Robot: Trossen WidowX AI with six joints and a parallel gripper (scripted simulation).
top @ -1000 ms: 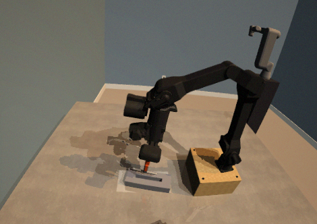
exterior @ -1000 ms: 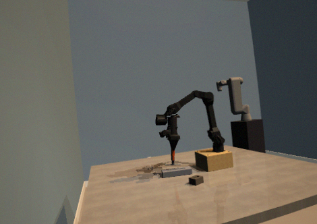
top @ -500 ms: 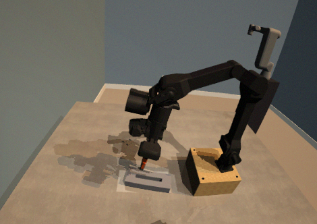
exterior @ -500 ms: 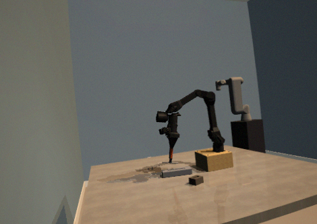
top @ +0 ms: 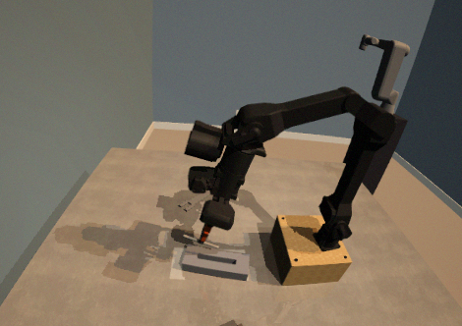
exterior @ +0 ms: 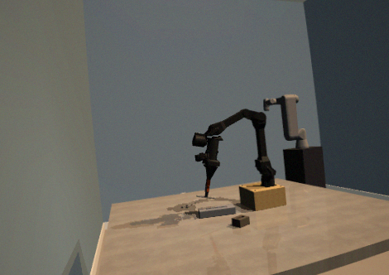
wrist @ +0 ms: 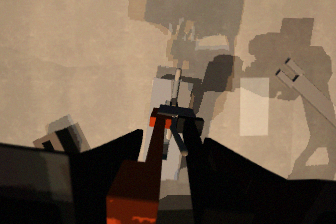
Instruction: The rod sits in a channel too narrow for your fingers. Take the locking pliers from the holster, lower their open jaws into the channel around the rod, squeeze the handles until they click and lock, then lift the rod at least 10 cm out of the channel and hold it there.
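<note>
The locking pliers (top: 205, 233) (exterior: 208, 186) (wrist: 132, 190), with red-orange handles, point down from my gripper (top: 211, 226) (exterior: 209, 168) (wrist: 173, 139), which is shut on them. The pale thin rod (top: 211, 244) (exterior: 200, 196) (wrist: 177, 82) lies crosswise at the pliers' jaw tips, slightly tilted, and hangs in the air above the grey channel block (top: 213, 271) (exterior: 217, 213) (wrist: 162, 91). The block's slot shows empty in the top view. The exact height of the rod and the lock of the handles cannot be read. The dark holster (exterior: 240, 221) (wrist: 65, 137) stands apart with no pliers in it.
The wooden base box (top: 319, 265) (exterior: 270, 198) carries my arm beside the channel block. A second grey arm (top: 390, 69) (exterior: 290, 118) stands on a dark pedestal behind. Arm shadows and pale patches cross the table (top: 93, 299) (exterior: 161, 253) (wrist: 35, 40).
</note>
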